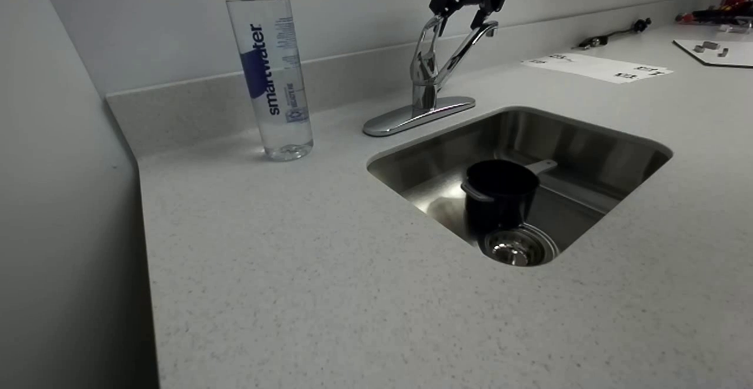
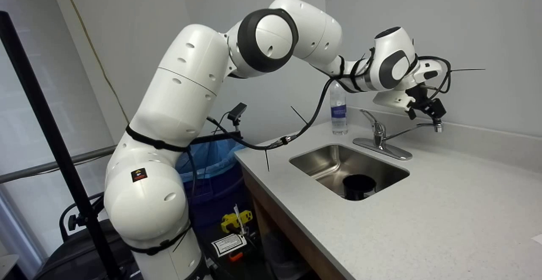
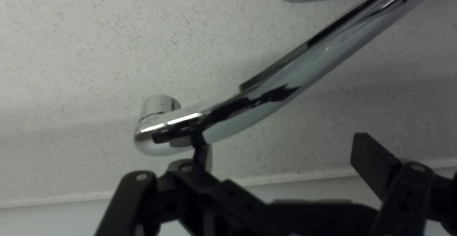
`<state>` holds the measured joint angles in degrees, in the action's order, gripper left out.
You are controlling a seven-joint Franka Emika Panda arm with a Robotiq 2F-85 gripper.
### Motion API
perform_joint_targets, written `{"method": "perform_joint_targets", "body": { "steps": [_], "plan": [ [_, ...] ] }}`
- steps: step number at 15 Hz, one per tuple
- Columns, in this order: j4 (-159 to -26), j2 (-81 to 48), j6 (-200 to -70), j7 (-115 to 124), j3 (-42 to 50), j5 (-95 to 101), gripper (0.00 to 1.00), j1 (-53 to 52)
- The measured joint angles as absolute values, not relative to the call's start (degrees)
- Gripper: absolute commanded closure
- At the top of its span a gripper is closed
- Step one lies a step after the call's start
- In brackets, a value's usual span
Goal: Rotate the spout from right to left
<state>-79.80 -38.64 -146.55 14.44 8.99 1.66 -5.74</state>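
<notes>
Your gripper [image 3: 281, 148] stands spread — the chrome spout [image 3: 296, 73] slants just past its fingertips, outlet end close by one of them.

Silver, Grey and Black Predominate; Blue Noted in Places

Spout [image 3: 282, 82]: shiny silver, streaked with dark reflections. Lever [image 2: 369, 116] and base plate [image 1: 389, 123]: matching silver. Gripper [image 3: 281, 147]: black. Arm [image 2: 182, 72]: white, crossed by black bands [image 2: 159, 143]. Counter [image 1: 265, 259]: pale grey, finely flecked with darker specks. Sink [image 1: 567, 133]: steel grey. Pot [image 1: 500, 195]: black, handles [image 1: 541, 167] grey. Bottle [image 1: 282, 77]: clear, with a dark blue label [image 2: 338, 111]. Paper [image 1: 594, 70]: white, printed black. Wall [image 2: 495, 38]: plain light grey. Bin [image 2: 218, 195]: dark blue; liner [image 2: 224, 151] light blue.
</notes>
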Motion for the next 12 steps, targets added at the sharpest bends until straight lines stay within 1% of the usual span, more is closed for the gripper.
{"method": "perform_joint_targets", "body": {
  "steps": [7,12],
  "plan": [
    [-85.5,-32.4,-134.1,7.1,6.1,1.7,0.00,-3.9],
    [-91.0,-28.9,-130.2,3.6,4.7,1.7,0.00,-3.5]
  ]
}}
